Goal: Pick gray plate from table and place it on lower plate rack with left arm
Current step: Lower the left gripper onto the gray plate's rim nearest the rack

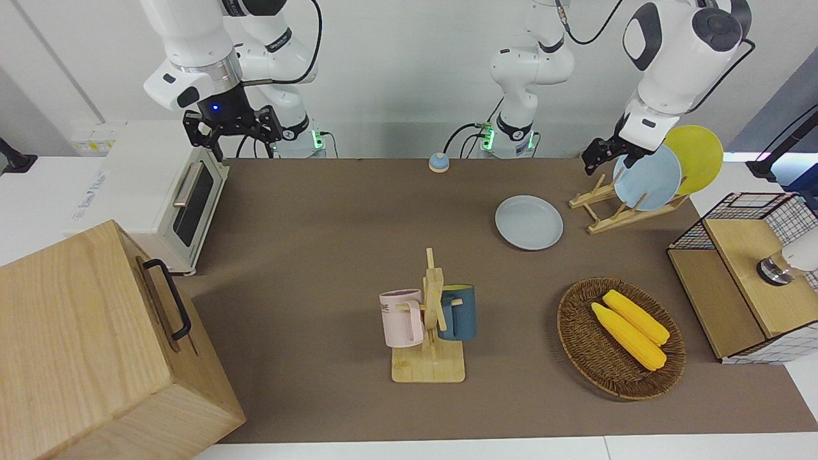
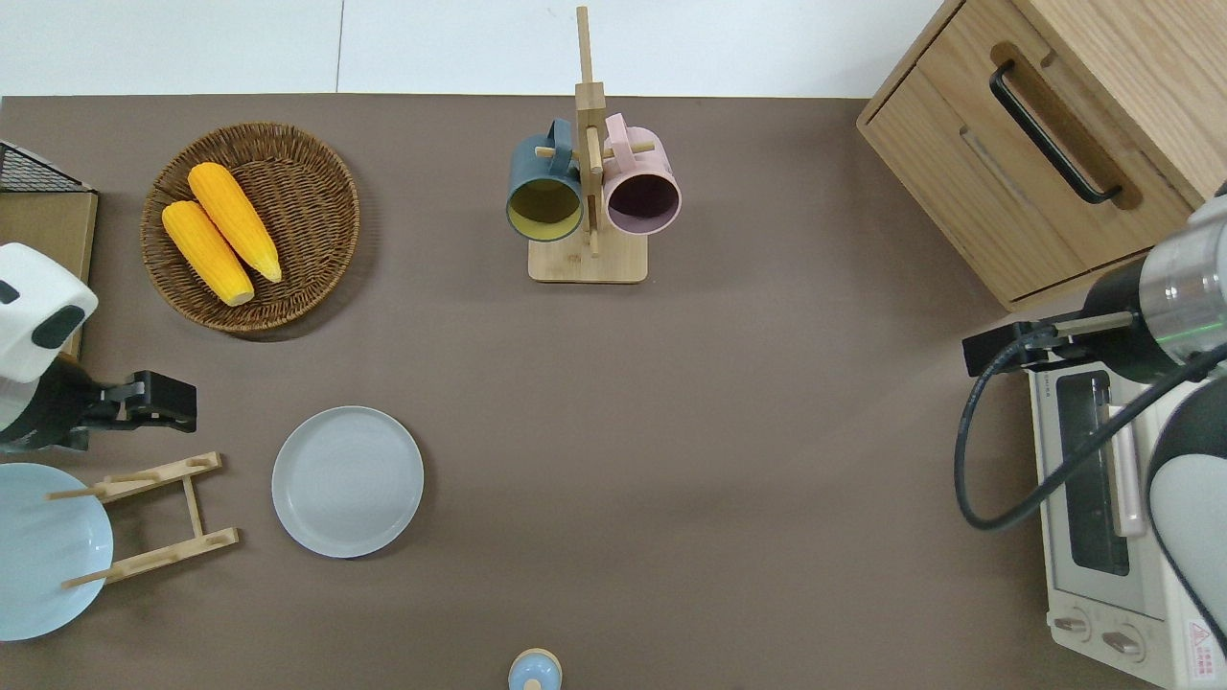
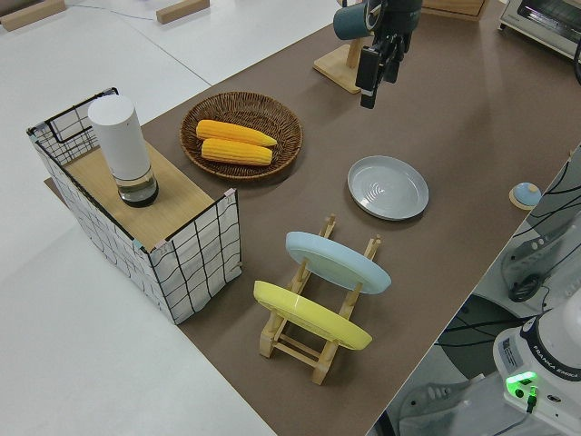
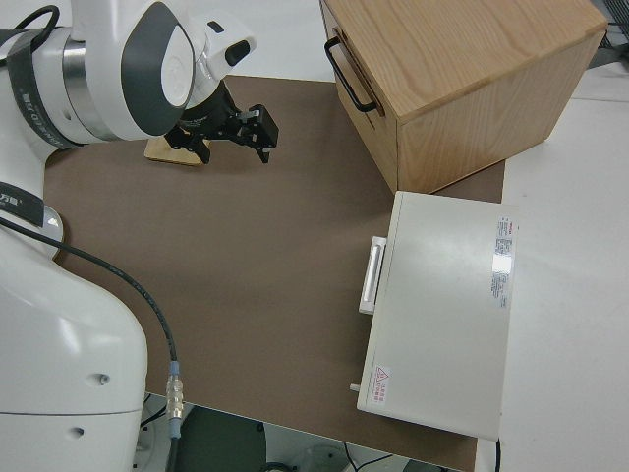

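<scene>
Overhead view: I've got the round pale gray plate (image 2: 347, 481) lying flat on the matte brown table (image 2: 729, 431), just beside the small light-wood slatted plate rack (image 2: 158, 517), at about 3 o'clock from it. A light blue plate (image 2: 38, 546) leans in that rack, and the side view shows a yellow plate (image 3: 309, 316) there too. My left gripper (image 2: 163, 402) hangs empty over bare table at roughly 10 o'clock from the gray plate. Its fingers are spread. The right arm is parked.
</scene>
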Robot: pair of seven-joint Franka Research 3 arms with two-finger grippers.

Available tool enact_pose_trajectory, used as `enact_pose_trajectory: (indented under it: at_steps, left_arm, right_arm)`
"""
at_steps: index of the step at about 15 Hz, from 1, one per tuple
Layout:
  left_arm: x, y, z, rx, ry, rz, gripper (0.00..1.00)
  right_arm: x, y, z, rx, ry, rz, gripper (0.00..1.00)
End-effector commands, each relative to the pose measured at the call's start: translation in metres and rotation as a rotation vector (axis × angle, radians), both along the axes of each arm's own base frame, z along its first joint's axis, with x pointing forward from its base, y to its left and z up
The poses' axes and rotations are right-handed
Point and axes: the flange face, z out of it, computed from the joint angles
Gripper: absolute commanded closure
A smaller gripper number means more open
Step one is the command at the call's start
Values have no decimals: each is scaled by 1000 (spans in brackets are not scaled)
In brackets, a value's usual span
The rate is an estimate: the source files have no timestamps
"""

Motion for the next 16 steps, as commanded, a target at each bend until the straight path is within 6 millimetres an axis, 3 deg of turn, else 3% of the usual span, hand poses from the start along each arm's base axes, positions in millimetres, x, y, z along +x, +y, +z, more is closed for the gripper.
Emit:
enact_pose_trajectory:
  at_steps: [1, 4, 9, 16]
  left_arm:
    - [-6, 4, -55, 13, 8, 14, 9]
    - [-14, 4, -115, 17, 46, 11, 9]
    - [-22, 5, -176, 2, 65, 24, 9]
    - [-24, 10, -230, -10, 136, 84, 9]
  right_arm:
    - [-2, -1, 4, -2, 2, -14, 17]
    - [-2, -1, 4, -2, 2, -14, 17]
    - [-2, -2, 4, -2, 4, -15, 17]
    - [-2, -1, 4, -2, 2, -14, 17]
